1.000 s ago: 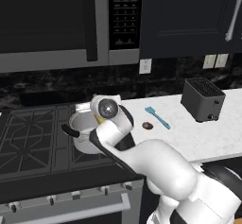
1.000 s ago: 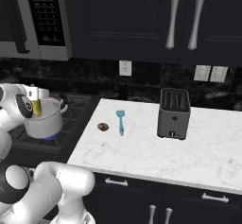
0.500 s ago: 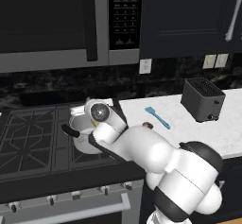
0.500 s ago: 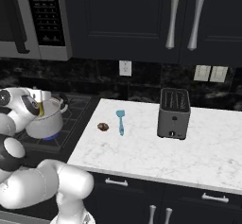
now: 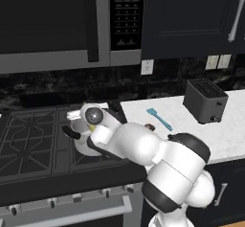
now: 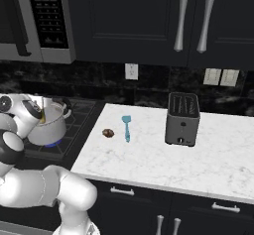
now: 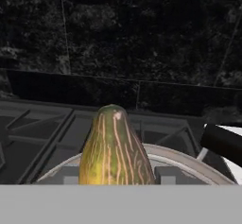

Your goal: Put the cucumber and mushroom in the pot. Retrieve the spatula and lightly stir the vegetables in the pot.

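Note:
My gripper (image 7: 117, 175) is shut on the cucumber (image 7: 116, 147), a yellowish-olive striped piece that stands upright between the fingers. It hangs just above the steel pot's rim (image 7: 179, 154), with a black pot handle (image 7: 222, 140) to the right. The pot (image 5: 81, 142) sits on the stove's front right burner, partly hidden by my arm. In the right base view the cucumber (image 6: 43, 114) shows over the pot (image 6: 49, 127). The dark-brown mushroom (image 6: 107, 133) lies on the white counter, next to the light-blue spatula (image 6: 126, 127).
A dark toaster (image 6: 182, 118) stands on the marble counter (image 6: 149, 164) to the right of the spatula. A microwave (image 5: 57, 25) hangs above the stove (image 5: 28, 144), and dark cabinets line the wall.
My arm has folded lower. The hand with the cucumber has sunk slightly toward the pot. Mushroom and spatula have not moved.

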{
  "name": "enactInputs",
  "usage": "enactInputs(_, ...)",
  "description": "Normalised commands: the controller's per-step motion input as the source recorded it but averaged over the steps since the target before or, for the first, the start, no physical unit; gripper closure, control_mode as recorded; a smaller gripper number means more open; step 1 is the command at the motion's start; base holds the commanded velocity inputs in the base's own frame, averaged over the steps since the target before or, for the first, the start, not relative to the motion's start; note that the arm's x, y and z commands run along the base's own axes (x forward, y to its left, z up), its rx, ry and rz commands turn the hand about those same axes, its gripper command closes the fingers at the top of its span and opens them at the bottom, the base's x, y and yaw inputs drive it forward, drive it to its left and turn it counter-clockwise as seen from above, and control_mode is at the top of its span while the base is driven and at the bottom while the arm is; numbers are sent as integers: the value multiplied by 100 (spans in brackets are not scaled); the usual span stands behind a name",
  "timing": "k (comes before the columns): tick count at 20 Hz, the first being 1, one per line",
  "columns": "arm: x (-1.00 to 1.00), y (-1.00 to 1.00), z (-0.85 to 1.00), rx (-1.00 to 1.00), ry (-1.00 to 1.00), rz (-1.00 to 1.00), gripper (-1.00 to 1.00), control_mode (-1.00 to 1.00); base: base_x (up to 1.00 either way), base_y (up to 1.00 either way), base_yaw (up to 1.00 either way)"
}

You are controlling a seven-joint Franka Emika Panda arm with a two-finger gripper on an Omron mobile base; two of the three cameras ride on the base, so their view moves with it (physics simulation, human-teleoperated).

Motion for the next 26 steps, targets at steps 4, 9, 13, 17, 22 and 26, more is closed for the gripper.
enactInputs(4,0,0,-50,0,5,0,100,-100,0,0,0)
enactInputs(9,0,0,-33,0,0,0,100,-100,0,0,0)
enactInputs(13,-2,0,0,0,0,0,-100,-100,0,0,0)
enactInputs(17,-6,0,38,1,0,0,-100,-100,0,0,0)
enactInputs(22,-1,0,68,4,0,0,-100,-100,0,0,0)
enactInputs(26,-15,-12,92,4,0,0,-100,-100,0,0,0)
